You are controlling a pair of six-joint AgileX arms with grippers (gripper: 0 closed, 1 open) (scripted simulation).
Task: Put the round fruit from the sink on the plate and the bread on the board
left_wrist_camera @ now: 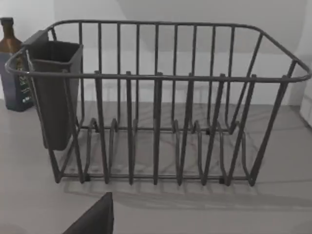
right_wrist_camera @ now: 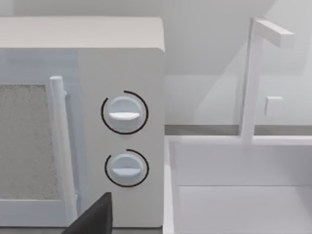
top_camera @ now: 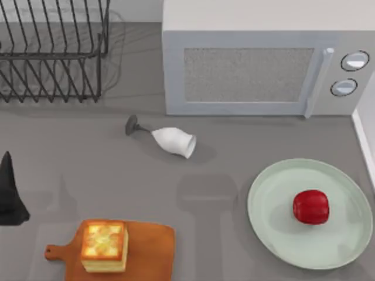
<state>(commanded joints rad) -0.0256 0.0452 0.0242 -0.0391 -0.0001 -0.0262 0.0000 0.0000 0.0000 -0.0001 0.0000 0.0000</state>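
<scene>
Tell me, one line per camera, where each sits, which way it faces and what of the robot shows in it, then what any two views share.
Top view: above the table, looking down on the plate bearing the round fruit, the board bearing the bread, a tipped wine glass; a dark part of the left arm at the left edge.
Left wrist view: low, facing the dish rack and a bottle; a dark piece of the arm's own body at the bottom.
Right wrist view: low, facing the microwave dials and the sink.
Shared: the dish rack and microwave also appear from above.

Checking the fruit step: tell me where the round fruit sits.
In the top view, the round fruit rests on the plate at the table's right, below the microwave.
</scene>
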